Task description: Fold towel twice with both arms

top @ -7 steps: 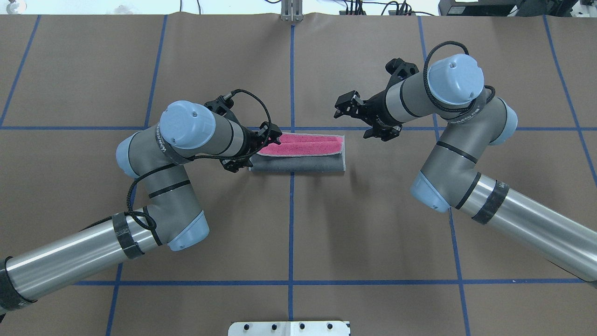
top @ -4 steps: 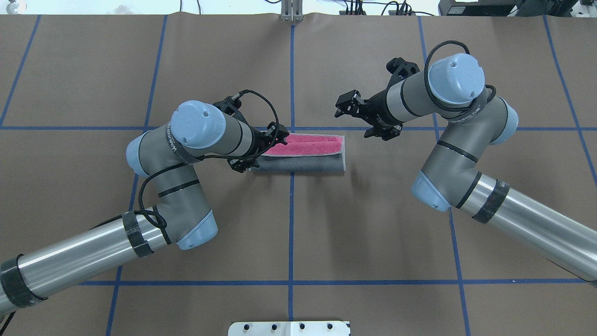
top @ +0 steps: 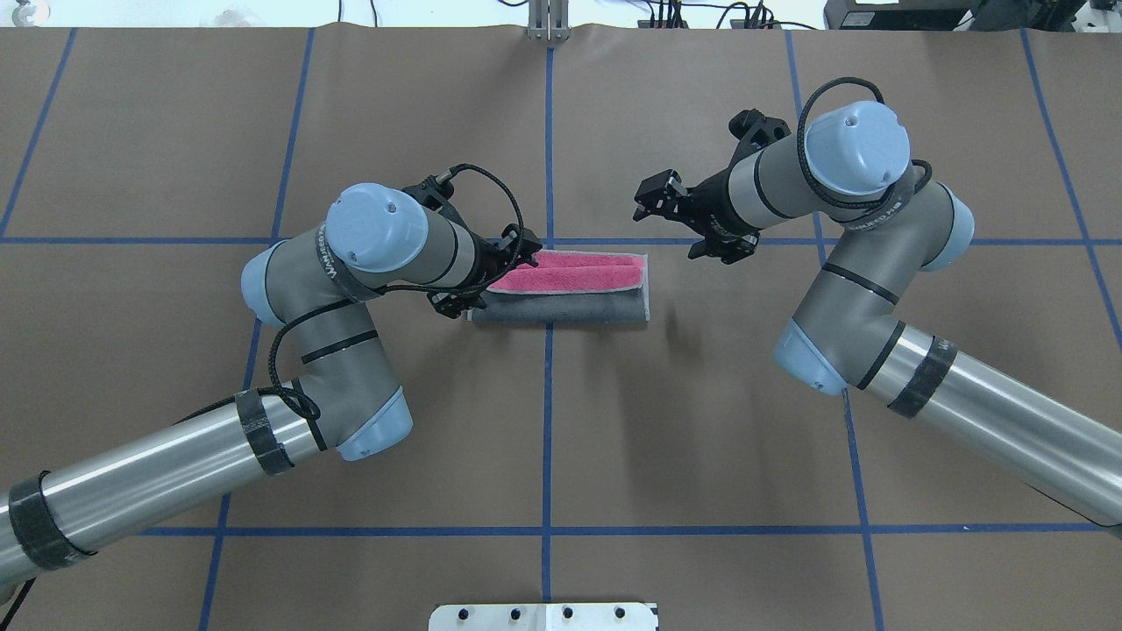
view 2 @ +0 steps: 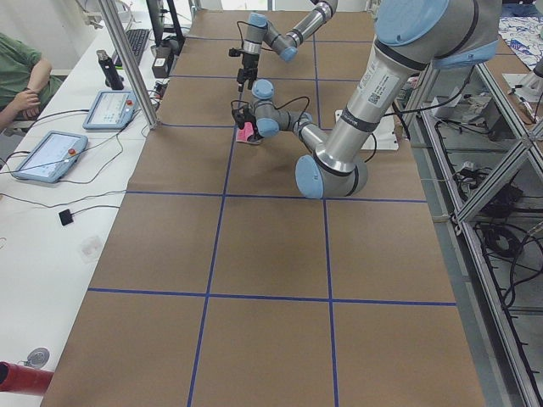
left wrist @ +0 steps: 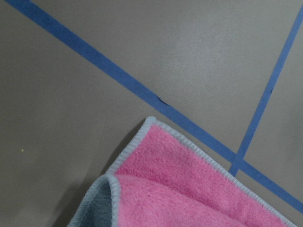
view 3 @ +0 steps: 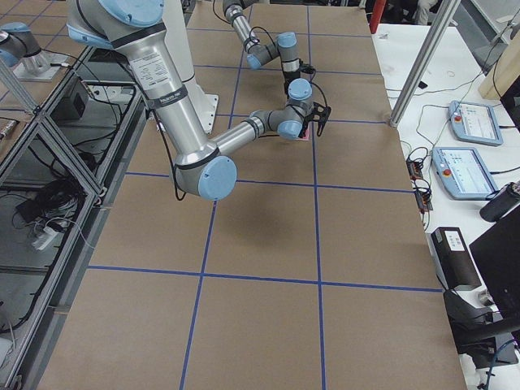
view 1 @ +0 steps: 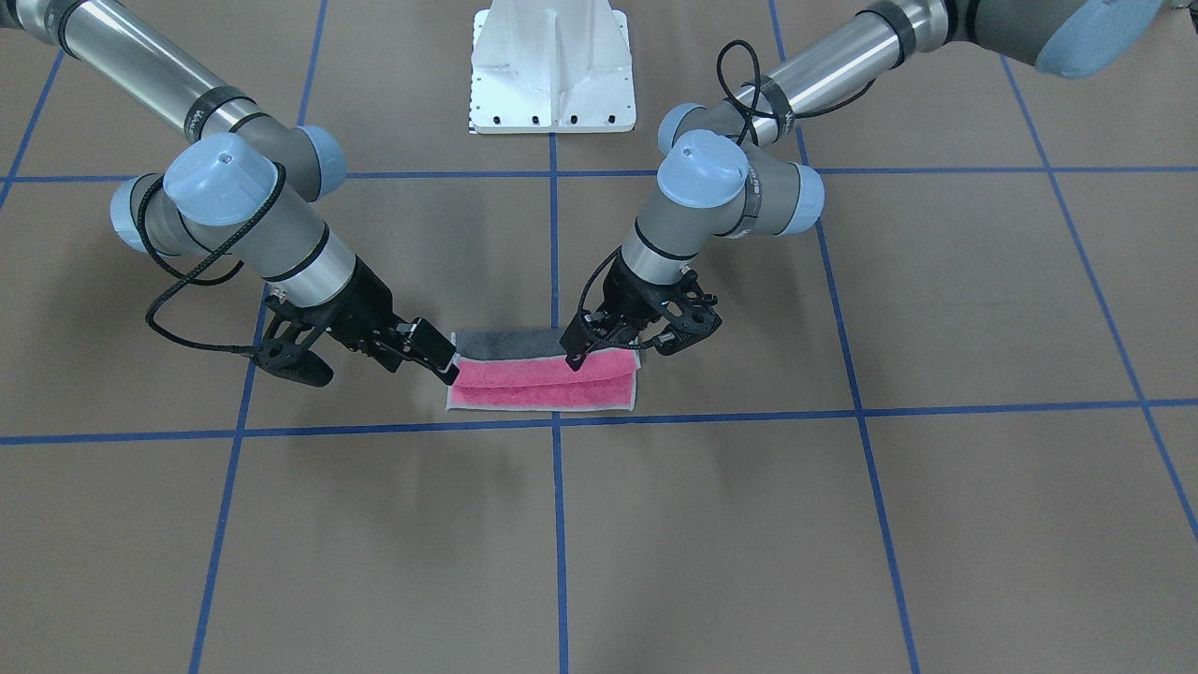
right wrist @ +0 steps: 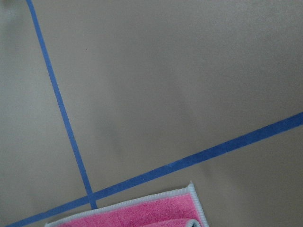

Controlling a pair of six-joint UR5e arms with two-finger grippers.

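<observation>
Brown table (top: 614,438), left tool (top: 520,257) on towel (top: 578,294) end, wide open, right tool (top: 649,198) empty

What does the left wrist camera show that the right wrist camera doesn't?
Only the left wrist view: the towel close up, with its dark grey face showing under a folded corner.
Only the right wrist view: mostly bare brown table cover, with just a pink towel corner at the bottom edge and no dark grey face visible.
Both: pink terry with light stitched edging, lying beside a crossing of blue tape lines.
</observation>
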